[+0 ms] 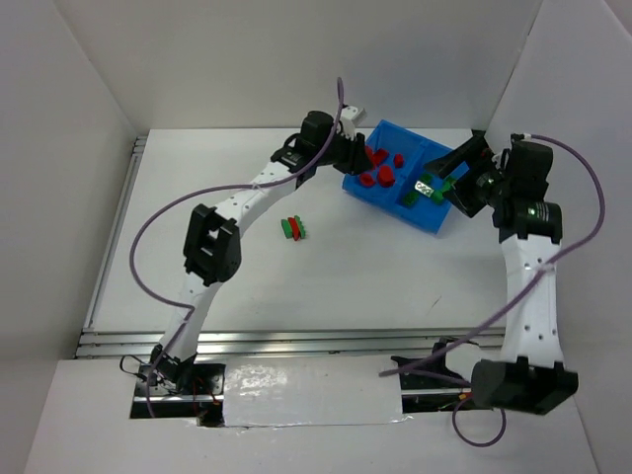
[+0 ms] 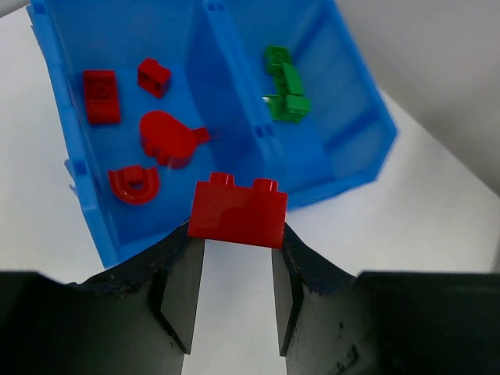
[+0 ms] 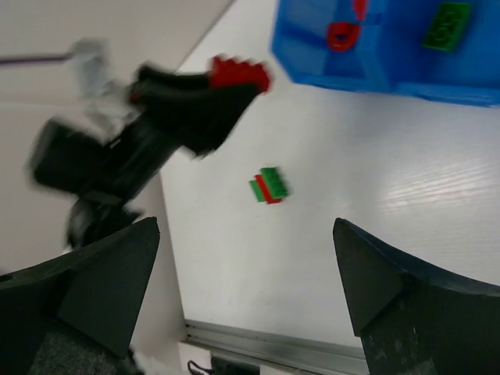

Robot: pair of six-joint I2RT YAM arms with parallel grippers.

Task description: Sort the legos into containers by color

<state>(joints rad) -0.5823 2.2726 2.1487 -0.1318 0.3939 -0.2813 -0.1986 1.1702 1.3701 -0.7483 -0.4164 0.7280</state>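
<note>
Pinching a small red brick (image 2: 238,212) by its two flat sides, the left gripper (image 2: 234,262) has a light, rigid, rather slick thing that I'd guess could pivot loose, the red-filled compartment (image 2: 160,39) of the blue bin (image 2: 344,166) lying just beyond its fingertips, while the right gripper (image 3: 246,285) gapes empty.

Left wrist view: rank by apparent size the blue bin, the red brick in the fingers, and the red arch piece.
1. blue bin, largest.
2. held red brick, though it is nearest the camera, which inflates it.
3. red arch piece, smallest as seen; its true size against the brick is unsure.
</note>
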